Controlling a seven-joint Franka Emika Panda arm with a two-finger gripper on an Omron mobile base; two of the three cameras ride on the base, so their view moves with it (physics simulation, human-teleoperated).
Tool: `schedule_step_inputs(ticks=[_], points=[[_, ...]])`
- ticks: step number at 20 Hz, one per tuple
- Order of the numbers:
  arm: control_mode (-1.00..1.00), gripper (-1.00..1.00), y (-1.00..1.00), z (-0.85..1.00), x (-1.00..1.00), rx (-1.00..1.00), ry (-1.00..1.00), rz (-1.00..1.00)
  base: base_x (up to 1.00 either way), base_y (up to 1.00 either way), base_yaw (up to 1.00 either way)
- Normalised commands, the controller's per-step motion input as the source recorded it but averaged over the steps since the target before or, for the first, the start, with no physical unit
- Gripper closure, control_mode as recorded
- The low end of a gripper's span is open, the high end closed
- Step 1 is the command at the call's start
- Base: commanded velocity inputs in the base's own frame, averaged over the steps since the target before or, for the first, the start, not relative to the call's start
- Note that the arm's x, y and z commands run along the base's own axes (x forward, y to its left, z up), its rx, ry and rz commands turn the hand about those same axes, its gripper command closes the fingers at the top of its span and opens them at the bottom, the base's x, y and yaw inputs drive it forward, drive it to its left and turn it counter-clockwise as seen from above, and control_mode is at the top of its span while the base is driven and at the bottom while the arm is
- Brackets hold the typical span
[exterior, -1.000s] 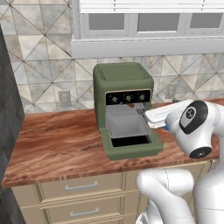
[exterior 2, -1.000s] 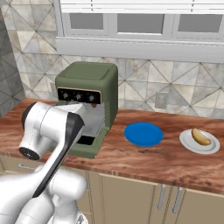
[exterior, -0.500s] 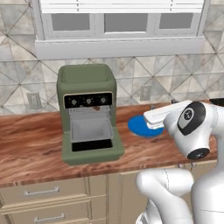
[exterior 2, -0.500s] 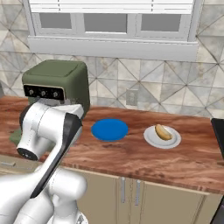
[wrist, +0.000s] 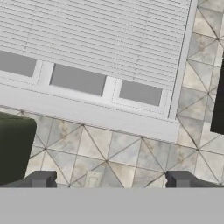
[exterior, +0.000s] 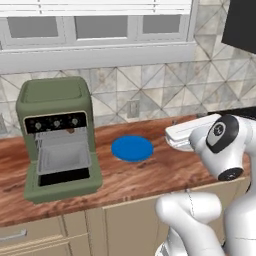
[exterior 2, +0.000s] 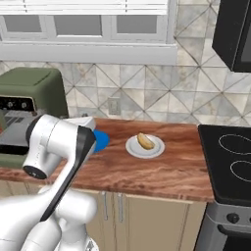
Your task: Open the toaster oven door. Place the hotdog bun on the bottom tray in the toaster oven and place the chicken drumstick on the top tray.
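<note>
The olive-green toaster oven [exterior: 55,107] stands at the left of the counter, also seen as toaster oven [exterior 2: 30,93] and at the left edge of the hand view as toaster oven [wrist: 15,146]. Its toaster oven door [exterior: 62,184] lies dropped open, and a tray [exterior: 64,156] shows inside. A small brown lump [exterior: 70,131] sits high in the cavity; I cannot tell whether it is the chicken drumstick. The hotdog bun [exterior 2: 144,141] lies on a white plate [exterior 2: 133,150]. My gripper [wrist: 110,180] is open and empty, held above the counter and facing the tiled wall.
A blue plate [exterior: 132,148] lies on the counter between the oven and my hand [exterior: 190,131]. A stove top [exterior 2: 228,164] adjoins the counter on the right, with a dark appliance [exterior 2: 235,32] above it. A wall outlet [wrist: 92,178] and a window with blinds [wrist: 100,39] lie ahead.
The base has driven to the right, so the whole scene has slid left in both base views and the stove has come into view. The gripper has stayed open.
</note>
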Motion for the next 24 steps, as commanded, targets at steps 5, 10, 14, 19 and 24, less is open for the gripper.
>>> schedule_step_inputs(ticks=[5,10,14,19,24], points=[[1.00,-1.00,0.00,0.00,0.00,0.00,0.00,0.00,0.00,0.35,-0.23],[1.00,-1.00,0.00,0.00,0.00,0.00,0.00,0.00,-0.02,0.35,0.03],[1.00,-1.00,0.00,0.00,0.00,0.00,0.00,0.00,0.00,0.30,0.21],[1.00,-1.00,0.00,0.00,0.00,0.00,0.00,0.00,0.03,0.58,0.19],[1.00,-1.00,0.00,0.00,0.00,0.00,0.00,0.00,0.42,0.16,0.02]])
